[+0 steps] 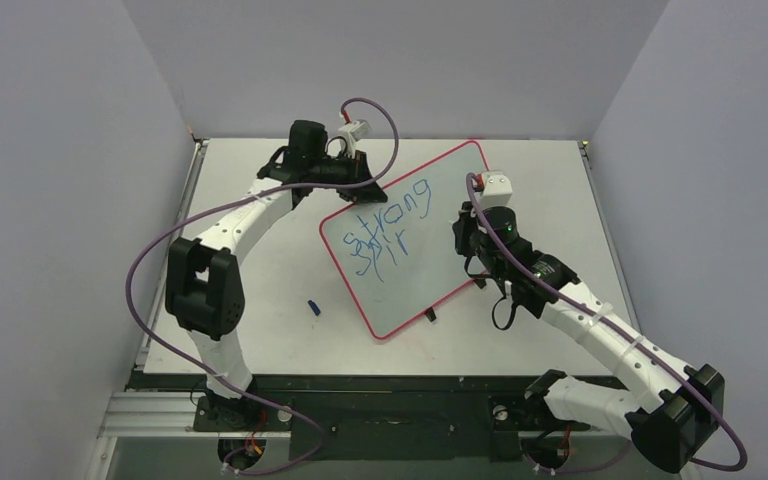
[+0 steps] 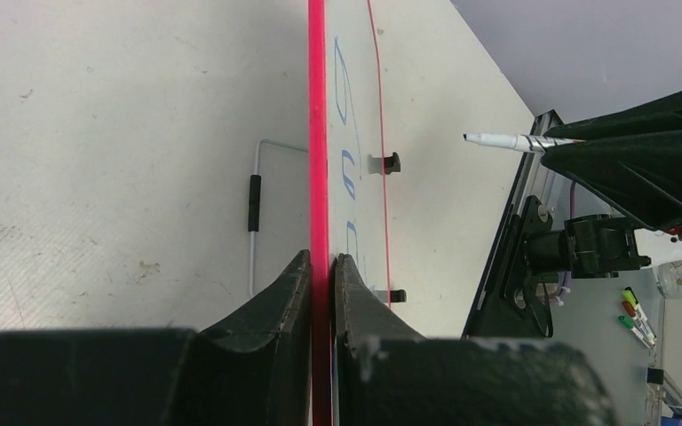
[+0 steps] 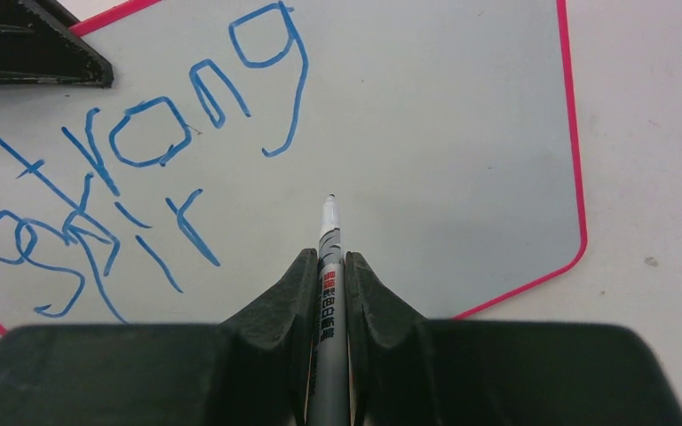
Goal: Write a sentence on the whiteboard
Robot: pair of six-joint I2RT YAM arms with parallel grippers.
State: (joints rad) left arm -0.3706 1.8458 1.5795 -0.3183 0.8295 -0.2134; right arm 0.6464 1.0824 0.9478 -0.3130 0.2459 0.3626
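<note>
The whiteboard [image 1: 438, 265] lies tilted on the table, with a red-pink rim and a pale surface. The sentence [image 1: 385, 225] is in blue marker and reads "strong" with "spir" under it. In the right wrist view the same sentence [image 3: 155, 133] fills the left part of the whiteboard [image 3: 444, 151]. My left gripper [image 2: 321, 257] is shut on the whiteboard [image 2: 360, 80] at its red rim, on the far left edge. My right gripper [image 3: 331, 257] is shut on a grey-white marker [image 3: 329, 232]. The marker's tip hovers over bare board to the right of the "r".
A small blue cap [image 1: 313, 307] lies on the table left of the board's near corner. A black clip [image 1: 430, 315] sticks out at the board's near edge. A wire stand [image 2: 254, 202] shows behind the board. Spare markers [image 2: 635, 315] lie beyond the table's edge.
</note>
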